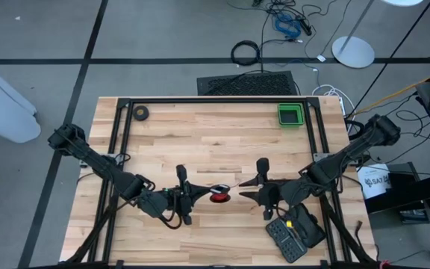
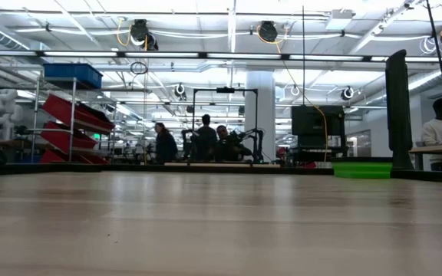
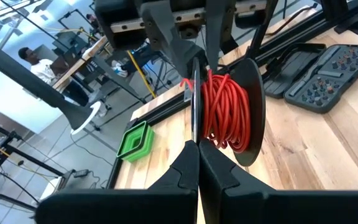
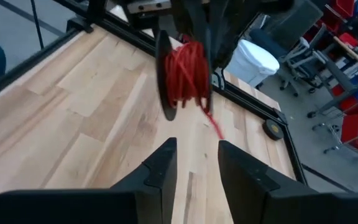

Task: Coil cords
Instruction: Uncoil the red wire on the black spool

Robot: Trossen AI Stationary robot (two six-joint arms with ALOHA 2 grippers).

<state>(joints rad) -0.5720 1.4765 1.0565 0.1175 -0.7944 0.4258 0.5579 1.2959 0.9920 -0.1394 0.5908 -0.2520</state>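
The cords are red wire (image 3: 224,109) wound on a small dark spool (image 1: 220,196) with two round flanges, near the table's front middle. My left gripper (image 1: 204,193) comes from the table's left and is shut on the spool; its fingers (image 3: 185,168) meet at one flange. My right gripper (image 1: 245,194) faces the spool from the table's right, open (image 4: 196,146). A loose red wire end (image 4: 214,124) trails from the spool toward its fingertips. I cannot tell whether it touches them. My left gripper pinches the rim of the spool's one flange (image 3: 194,127) between its two shut fingers. The fingers come level from the table's left. The spool stands on edge beyond the fingertips and appears clear of the table.
A green tray (image 1: 290,114) sits at the far right and a dark tape roll (image 1: 139,113) at the far left. A black case of tool bits (image 1: 293,233) lies near the front right, under my right arm. Black frame rails (image 1: 122,134) border the table.
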